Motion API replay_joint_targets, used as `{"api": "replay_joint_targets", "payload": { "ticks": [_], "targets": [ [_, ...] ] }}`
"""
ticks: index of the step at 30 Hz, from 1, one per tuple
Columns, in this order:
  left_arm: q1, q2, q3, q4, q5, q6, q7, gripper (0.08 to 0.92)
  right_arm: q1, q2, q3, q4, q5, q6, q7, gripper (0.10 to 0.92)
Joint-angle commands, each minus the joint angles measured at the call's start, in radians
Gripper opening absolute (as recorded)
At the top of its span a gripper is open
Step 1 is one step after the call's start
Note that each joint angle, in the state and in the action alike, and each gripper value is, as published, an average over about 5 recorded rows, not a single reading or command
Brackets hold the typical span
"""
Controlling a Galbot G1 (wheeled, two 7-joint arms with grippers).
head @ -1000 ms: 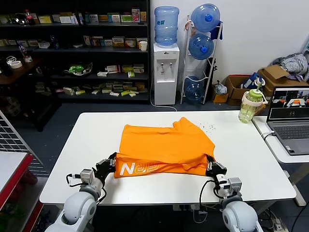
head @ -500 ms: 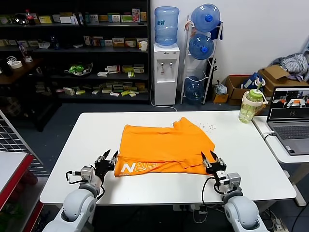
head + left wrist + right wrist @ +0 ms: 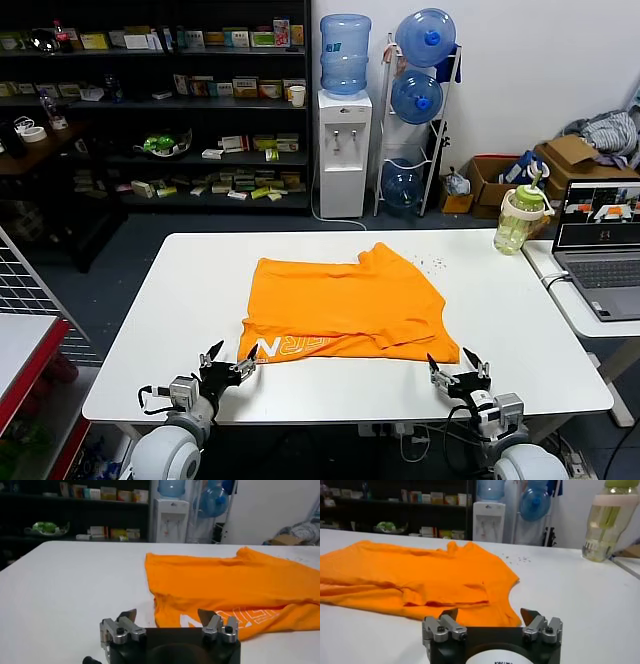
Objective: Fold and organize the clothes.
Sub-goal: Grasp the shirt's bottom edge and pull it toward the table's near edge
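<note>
With both the left pincer (image 3: 226, 366) and right pincer (image 3: 459, 370) gaping empty just off the orange T-shirt (image 3: 345, 305), the next fold is calling for matched, even corner grips.

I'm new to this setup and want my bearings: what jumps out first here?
The bright orange T-shirt lies partly folded mid-table, white lettering showing along its near edge. Just off its near corners sit the left hand and right hand, both open and holding nothing. A green bottle stands at the table's far right corner.
</note>
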Motion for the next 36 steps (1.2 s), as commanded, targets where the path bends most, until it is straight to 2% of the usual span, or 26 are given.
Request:
{"api": "replay_joint_targets", "payload": {
  "ticks": [1, 11, 16, 19, 34, 36],
  "targets": [
    [0.022, -0.013, 0.000, 0.013, 0.002, 0.003, 0.000, 0.822, -0.011, -0.007, 0.012, -0.018, 0.013, -0.010, -0.013, 0.823],
    [0.006, -0.020, 0.004, 0.038, 0.001, 0.004, 0.002, 0.823, 0.029, 0.005, -0.007, -0.042, 0.012, -0.016, -0.012, 0.812],
    [-0.004, -0.022, 0.007, 0.054, 0.002, 0.004, 0.003, 0.808, 0.034, 0.007, -0.010, -0.045, 0.010, -0.014, -0.012, 0.695],
    [-0.009, -0.025, 0.009, 0.067, 0.004, 0.003, 0.004, 0.748, 0.034, 0.007, -0.009, -0.047, 0.010, -0.013, -0.009, 0.609],
    [-0.015, -0.029, 0.010, 0.082, 0.014, -0.004, 0.001, 0.317, 0.011, 0.002, 0.005, -0.011, 0.023, 0.001, 0.008, 0.179],
    [-0.015, -0.027, 0.009, 0.077, 0.013, -0.004, -0.002, 0.256, 0.001, -0.002, 0.009, 0.002, 0.030, 0.001, 0.010, 0.143]
  ]
}}
